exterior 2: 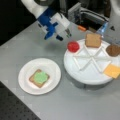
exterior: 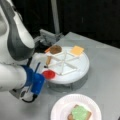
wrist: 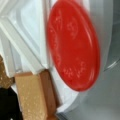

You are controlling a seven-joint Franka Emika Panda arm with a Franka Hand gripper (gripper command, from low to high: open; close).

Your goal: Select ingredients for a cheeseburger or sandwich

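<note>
The grey table [exterior 2: 105, 105] carries two white things: the round segmented tray [exterior 2: 87, 75] toward a front view's right and the paper plate [exterior 2: 53, 68] toward its lower left. On the plate the sandwich [exterior 2: 39, 78] stands half built, a bread square with the green lettuce [exterior 2: 40, 77] on top. The tray holds the other ingredients in separate wedges: second bread square [exterior 2: 93, 40], dark patty [exterior 2: 113, 50], orange cheese [exterior 2: 113, 71] and red tomato disc [exterior 2: 73, 46]. The gripper [exterior 2: 63, 35] hangs just beside the tray's rim, and the tomato is the piece nearest it, lying toward a front view's right and a little lower; in the wrist view the tomato disc [wrist: 73, 45] fills the frame with the bread [wrist: 35, 96] beside it. Nothing stands between them. The fingers are parted; they appear to hold nothing
</note>
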